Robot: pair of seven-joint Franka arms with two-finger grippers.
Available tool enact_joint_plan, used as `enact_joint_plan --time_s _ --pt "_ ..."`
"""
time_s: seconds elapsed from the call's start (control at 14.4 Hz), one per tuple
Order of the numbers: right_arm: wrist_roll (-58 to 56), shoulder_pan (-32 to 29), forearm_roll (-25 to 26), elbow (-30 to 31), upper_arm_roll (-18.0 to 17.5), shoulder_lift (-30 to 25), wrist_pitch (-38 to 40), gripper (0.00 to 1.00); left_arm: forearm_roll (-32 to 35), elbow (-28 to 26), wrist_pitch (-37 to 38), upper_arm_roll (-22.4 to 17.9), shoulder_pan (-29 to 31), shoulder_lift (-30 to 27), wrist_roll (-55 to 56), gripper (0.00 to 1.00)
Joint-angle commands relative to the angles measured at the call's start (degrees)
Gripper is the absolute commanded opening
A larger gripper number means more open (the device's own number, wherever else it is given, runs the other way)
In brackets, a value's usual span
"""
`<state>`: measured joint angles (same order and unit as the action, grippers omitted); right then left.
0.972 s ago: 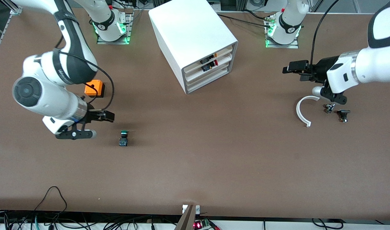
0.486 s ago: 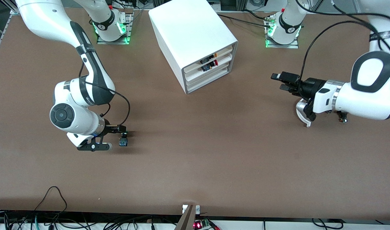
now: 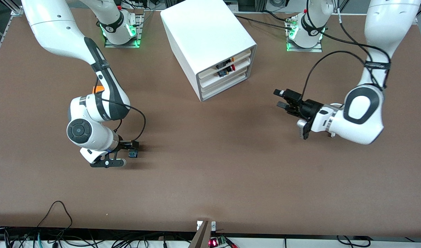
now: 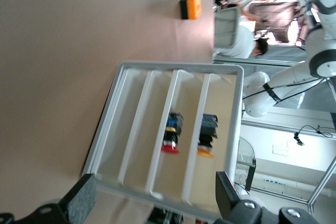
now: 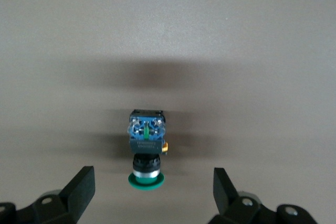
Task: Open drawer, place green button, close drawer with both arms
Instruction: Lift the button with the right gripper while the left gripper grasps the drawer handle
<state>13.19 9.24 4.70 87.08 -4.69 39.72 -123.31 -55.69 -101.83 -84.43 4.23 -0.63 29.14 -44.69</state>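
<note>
The right tool (image 3: 130, 148) hung open over the button (image 3: 133, 153); the left tool (image 3: 281, 98) faced the cabinet (image 3: 210, 44), open.

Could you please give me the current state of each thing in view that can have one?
drawer: shut
button: lying on its side on the table, unheld
right gripper: open, at the button
left gripper: open, empty, facing the cabinet

Front view: right gripper (image 3: 131, 146) hides most of button (image 3: 133, 153); only blue base shows. Orange box (image 3: 99, 89) mostly hidden by right arm. Contents of cabinet (image 3: 210, 44) upper drawers small, but clear in left wrist view. Left wrist view: cabinet's lower corner cut off.
</note>
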Motion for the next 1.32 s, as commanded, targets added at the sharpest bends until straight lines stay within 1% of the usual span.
enact_joint_plan --time_s 0.0,0.14,0.21,0.28,0.42,0.49,0.62,0.76,0.83,1.04,1.25 --pt "-0.8 -0.3 0.7 -1.0 -0.2 1.9 -2.0 1.00 -7.3 -10.8 -5.9 1.8 0.2 -2.1 -11.4 1.00" --pt "-0.8 -0.2 0.6 -0.9 -0.2 2.9 -3.4 1.00 -13.4 -16.2 -8.0 2.4 0.1 -1.8 -17.0 0.98" --pt "-0.8 0.1 0.7 -0.9 -0.2 3.4 -3.8 1.00 -17.1 -18.7 -8.8 3.2 -0.2 -1.6 -19.0 0.95" --pt "-0.7 0.2 0.6 -0.9 -0.2 4.0 -3.9 1.00 -19.3 -20.2 -9.3 4.4 -0.2 -1.5 -19.8 0.89" --pt "-0.7 0.2 0.7 -0.9 -0.2 5.3 -5.8 1.00 -19.9 -22.3 -12.5 5.7 -0.2 -1.5 -19.9 0.77" --pt "-0.7 0.2 0.7 -1.0 -0.2 6.2 -7.3 1.00 -20.2 -23.1 -13.6 6.7 -0.3 -0.9 -19.8 0.73" --pt "-0.7 0.3 0.8 -0.9 -0.2 7.4 -9.3 1.00 -22.3 -25.1 -17.2 9.0 -0.3 -0.2 -21.2 0.73" --pt "-0.6 0.3 0.8 -1.1 -0.2 7.4 -9.3 0.97 -24.1 -26.3 -19.5 10.9 -0.5 0.7 -24.7 0.71" --pt "-0.6 0.4 0.7 -1.3 -0.2 7.5 -9.1 0.90 -24.5 -26.7 -19.6 11.1 -0.5 1.8 -26.5 0.63" --pt "-0.8 0.7 0.8 -1.3 -0.2 7.4 -8.9 0.63 -26.5 -28.0 -19.8 12.5 -0.6 4.1 -29.7 0.56" --pt "-1.0 0.6 0.7 -1.6 -0.1 7.3 -8.9 0.39 -27.6 -29.7 -20.4 13.0 -1.5 4.7 -31.9 0.51"
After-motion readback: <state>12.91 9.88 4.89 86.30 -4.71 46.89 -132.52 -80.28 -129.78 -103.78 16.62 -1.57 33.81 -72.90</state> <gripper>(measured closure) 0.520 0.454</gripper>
